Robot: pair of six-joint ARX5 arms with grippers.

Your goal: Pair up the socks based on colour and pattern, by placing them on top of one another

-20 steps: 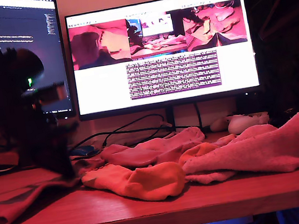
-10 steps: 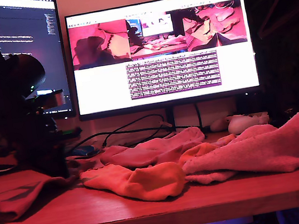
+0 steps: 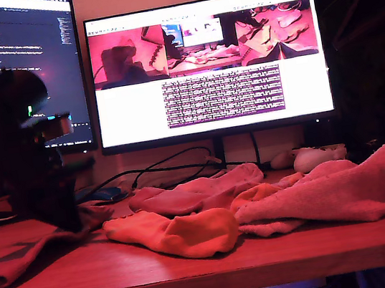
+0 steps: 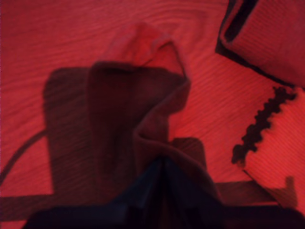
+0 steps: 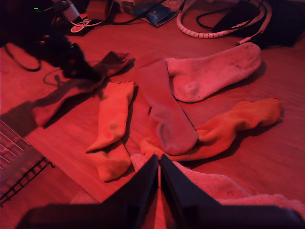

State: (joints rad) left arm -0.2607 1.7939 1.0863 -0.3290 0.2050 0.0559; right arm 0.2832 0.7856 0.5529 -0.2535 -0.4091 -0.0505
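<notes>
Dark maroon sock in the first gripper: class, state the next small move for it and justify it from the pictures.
Probably carry the dark maroon sock, pinched in my first gripper, over to the second dark sock lying flat, to lay it on top. The two match in colour but lie apart, so that pair is not yet stacked.

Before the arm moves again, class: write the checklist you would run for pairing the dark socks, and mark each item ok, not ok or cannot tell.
1. My first pincer grips the limp dark maroon sock: ok, fabric bunches into its closed jaws.
2. Matching second maroon sock in sight: ok, lying flat on the wooden table.
3. That match free of other socks: not ok, it lies across a bright orange sock.
4. My second pincer empty: cannot tell; jaws shut over a pale pink fuzzy sock.
5. Held sock lifted off the table: not ok.
</notes>
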